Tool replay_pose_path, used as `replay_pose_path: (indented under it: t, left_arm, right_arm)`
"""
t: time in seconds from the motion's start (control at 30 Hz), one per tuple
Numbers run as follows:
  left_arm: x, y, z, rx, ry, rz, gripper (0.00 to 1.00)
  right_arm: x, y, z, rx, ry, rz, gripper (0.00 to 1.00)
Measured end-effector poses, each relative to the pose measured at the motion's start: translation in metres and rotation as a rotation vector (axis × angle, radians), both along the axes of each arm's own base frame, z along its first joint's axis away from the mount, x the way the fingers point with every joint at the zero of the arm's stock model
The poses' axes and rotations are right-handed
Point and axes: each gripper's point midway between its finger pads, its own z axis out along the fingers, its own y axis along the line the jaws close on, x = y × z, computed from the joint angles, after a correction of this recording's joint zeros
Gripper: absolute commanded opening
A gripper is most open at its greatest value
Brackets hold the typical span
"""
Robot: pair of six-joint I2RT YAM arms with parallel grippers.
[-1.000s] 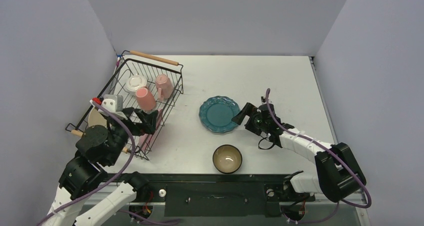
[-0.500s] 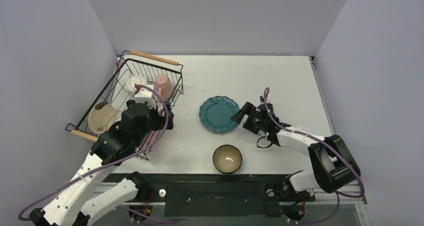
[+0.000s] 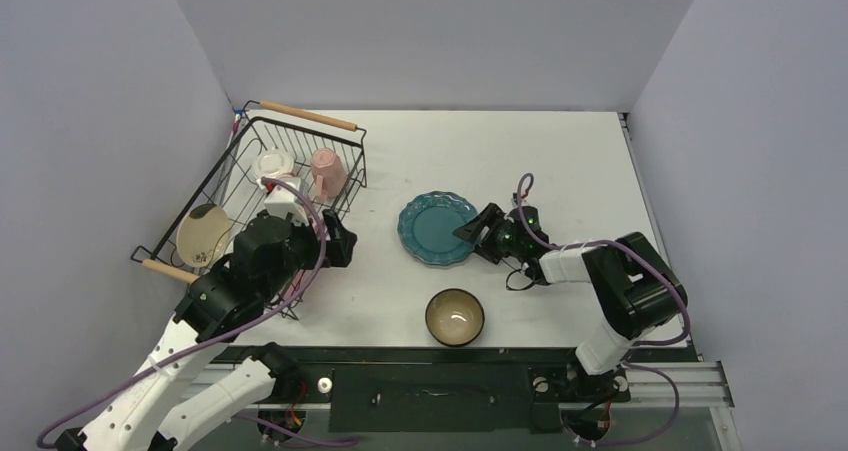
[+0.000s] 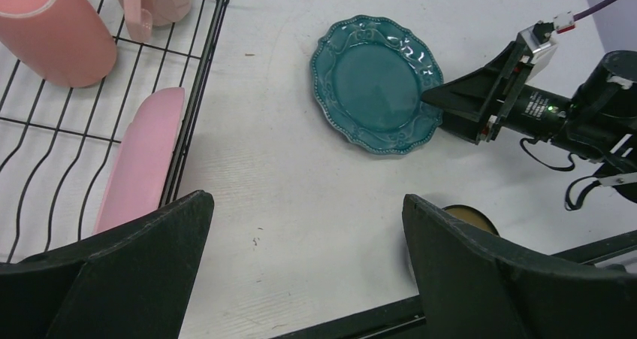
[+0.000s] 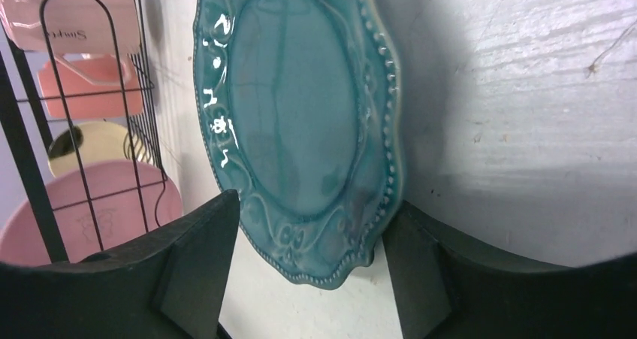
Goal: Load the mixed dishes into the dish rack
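The teal scalloped plate [image 3: 438, 229] lies flat on the table. My right gripper [image 3: 470, 233] is open at its right rim. In the right wrist view the plate's rim [image 5: 300, 128] sits between the two fingers [image 5: 203, 249], unclamped. The dark bowl [image 3: 455, 317] sits near the front edge. My left gripper [image 3: 340, 243] is open and empty above the table beside the dish rack [image 3: 308, 117]. The rack holds a cream plate [image 3: 203, 234], a white mug [image 3: 273, 164], a pink mug [image 3: 327, 171], a second pink mug [image 4: 56, 31] and a leaning pink plate [image 4: 143, 162].
The rack's wire side [image 4: 195, 98] stands just left of my left gripper [image 4: 306, 204]. The bowl's rim [image 4: 466, 217] shows behind my left gripper's right finger. Walls close in the table at the back and both sides.
My left arm has swung out of the rack to the right, over the table beside it. My right gripper has edged left onto the teal plate's rim.
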Motion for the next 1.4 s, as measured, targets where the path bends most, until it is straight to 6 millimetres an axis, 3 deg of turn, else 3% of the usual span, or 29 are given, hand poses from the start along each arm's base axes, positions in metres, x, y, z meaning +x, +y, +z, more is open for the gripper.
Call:
replay_pose_path:
  t: [0.17, 0.47, 0.57, 0.87, 1.07, 1.4]
  left_arm:
    - [-0.005, -0.002, 0.009, -0.078, -0.029, -0.001, 0.97]
    - [-0.001, -0.007, 0.012, -0.088, -0.032, -0.007, 0.97]
    - [0.000, -0.007, 0.013, -0.085, -0.035, -0.005, 0.97]
    - [-0.001, -0.006, 0.018, -0.091, -0.044, -0.003, 0.97]
    - [-0.001, -0.009, 0.017, -0.100, -0.034, -0.010, 0.97]
    - [0.006, -0.043, 0.002, -0.163, 0.073, -0.080, 0.97]
  right_arm:
    - [0.012, 0.000, -0.004, 0.040, -0.006, -0.049, 0.50]
    - [0.027, -0.005, -0.017, 0.049, -0.016, -0.121, 0.17]
    - [0.029, -0.008, -0.021, 0.046, -0.013, -0.138, 0.00]
    - [0.036, -0.008, -0.008, 0.153, -0.006, -0.149, 0.00]
    - [0.030, -0.016, -0.008, 0.214, 0.044, -0.164, 0.00]
    - [0.017, -0.022, 0.016, 0.289, 0.047, -0.155, 0.00]
